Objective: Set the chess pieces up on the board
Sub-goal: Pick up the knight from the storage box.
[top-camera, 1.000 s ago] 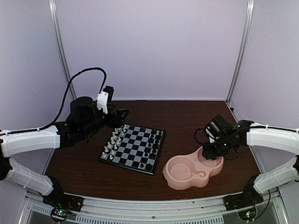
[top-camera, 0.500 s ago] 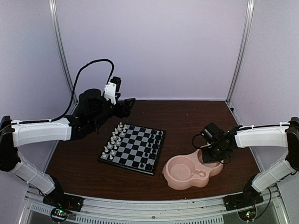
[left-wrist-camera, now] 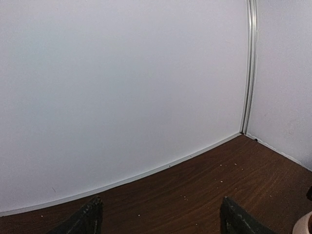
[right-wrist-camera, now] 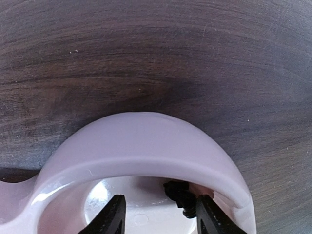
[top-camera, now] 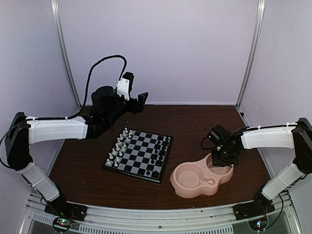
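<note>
The board (top-camera: 140, 156) lies left of centre on the table. White chess pieces (top-camera: 118, 145) stand along its left side and black ones (top-camera: 157, 157) along its right. My left gripper (top-camera: 140, 101) hangs raised behind the board, pointing at the back wall. In the left wrist view it (left-wrist-camera: 161, 218) is open with nothing between its fingertips (left-wrist-camera: 90, 217). My right gripper (top-camera: 224, 160) dips into the small bowl of the pink dish (top-camera: 176, 184). It (right-wrist-camera: 160, 214) is open there. A black chess piece (right-wrist-camera: 181, 194) lies in the bowl against the inner side of the right finger.
The pink dish rim (right-wrist-camera: 146, 141) arches just ahead of the right fingers. Its larger bowl (top-camera: 191, 176) looks bare. The back wall (left-wrist-camera: 122, 87) and a corner post (left-wrist-camera: 249, 68) stand close in front of the left gripper. Brown table shows around the board.
My left arm has risen from the board's far-left corner and swung up toward the back wall. My right gripper has shifted left and down into the dish's small bowl.
</note>
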`<action>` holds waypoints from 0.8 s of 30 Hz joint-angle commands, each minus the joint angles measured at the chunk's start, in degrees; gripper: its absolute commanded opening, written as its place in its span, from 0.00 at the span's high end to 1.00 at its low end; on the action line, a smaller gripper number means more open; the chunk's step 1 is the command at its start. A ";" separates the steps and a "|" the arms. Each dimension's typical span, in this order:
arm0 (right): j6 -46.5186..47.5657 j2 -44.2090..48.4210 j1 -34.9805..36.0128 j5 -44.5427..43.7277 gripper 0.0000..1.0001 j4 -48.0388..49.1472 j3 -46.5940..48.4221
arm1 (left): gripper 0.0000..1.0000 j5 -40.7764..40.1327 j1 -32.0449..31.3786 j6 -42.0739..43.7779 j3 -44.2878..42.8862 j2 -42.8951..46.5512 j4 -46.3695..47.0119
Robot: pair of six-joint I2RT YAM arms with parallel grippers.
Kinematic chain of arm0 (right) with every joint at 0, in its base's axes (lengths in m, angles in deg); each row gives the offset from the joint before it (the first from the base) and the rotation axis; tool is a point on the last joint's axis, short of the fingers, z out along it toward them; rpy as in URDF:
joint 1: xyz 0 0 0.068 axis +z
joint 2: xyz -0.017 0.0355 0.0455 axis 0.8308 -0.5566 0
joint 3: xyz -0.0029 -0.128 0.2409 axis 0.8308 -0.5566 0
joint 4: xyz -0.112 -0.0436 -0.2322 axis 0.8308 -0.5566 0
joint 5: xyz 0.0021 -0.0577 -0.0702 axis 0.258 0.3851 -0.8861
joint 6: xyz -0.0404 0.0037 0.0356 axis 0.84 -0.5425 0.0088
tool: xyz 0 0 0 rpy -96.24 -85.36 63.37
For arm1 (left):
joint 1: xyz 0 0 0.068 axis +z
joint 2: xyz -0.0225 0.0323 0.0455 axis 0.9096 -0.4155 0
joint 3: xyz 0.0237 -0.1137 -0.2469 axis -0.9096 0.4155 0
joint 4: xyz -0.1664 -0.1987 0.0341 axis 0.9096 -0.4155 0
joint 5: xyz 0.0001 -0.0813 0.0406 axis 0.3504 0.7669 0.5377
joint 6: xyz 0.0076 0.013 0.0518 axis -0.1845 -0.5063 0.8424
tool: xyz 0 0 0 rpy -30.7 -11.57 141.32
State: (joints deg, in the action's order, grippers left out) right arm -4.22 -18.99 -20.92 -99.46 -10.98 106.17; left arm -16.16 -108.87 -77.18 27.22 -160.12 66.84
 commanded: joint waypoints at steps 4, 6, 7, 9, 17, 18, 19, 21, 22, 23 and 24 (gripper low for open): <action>-2.79 2.85 -0.46 -0.44 0.50 -0.54 -1.33 | 0.17 1.60 0.70 0.57 -1.25 -0.86 4.65; -2.41 2.71 -0.47 -0.40 0.49 -0.57 -1.59 | 0.17 2.03 0.81 0.42 -1.11 -0.81 4.66; -2.48 2.57 -0.46 -1.04 0.48 -1.09 -1.64 | 0.16 2.29 0.79 0.32 -1.11 -0.87 4.51; -2.18 2.19 -0.58 -1.34 0.47 -1.50 -2.05 | 0.16 2.53 0.79 0.14 -1.25 -0.90 4.10; -1.64 -1.93 -1.08 1.85 0.50 1.86 -3.05 | 0.16 3.97 0.88 -0.57 -2.08 -0.75 1.76; -1.68 -1.44 -1.20 2.71 0.51 3.39 -3.69 | 0.16 3.95 0.88 -0.59 -2.08 -0.63 1.39; -1.57 -1.11 -1.32 3.73 0.52 4.09 -4.20 | 0.16 3.96 0.90 -0.59 -2.15 -0.55 0.91; -1.38 -0.88 -1.42 4.96 0.54 4.53 -4.41 | 0.16 3.72 0.89 -0.59 -2.04 -0.23 0.17; -1.20 -0.96 -1.47 5.37 0.56 4.78 -4.45 | 0.16 3.69 0.89 -0.65 -1.88 -0.09 0.07; -0.99 -1.11 -1.43 5.67 0.59 5.17 -4.53 | 0.16 3.72 0.88 -0.74 -1.70 0.07 0.07; -0.88 -1.34 -1.43 5.89 0.62 5.48 -4.62 | 0.16 3.84 0.92 -0.80 -1.50 0.26 0.05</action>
State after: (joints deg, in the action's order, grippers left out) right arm -5.40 -19.86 -21.99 -96.35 -6.89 103.35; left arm -12.92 -108.49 -77.27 26.83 -160.64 66.73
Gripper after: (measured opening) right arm 0.426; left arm 0.839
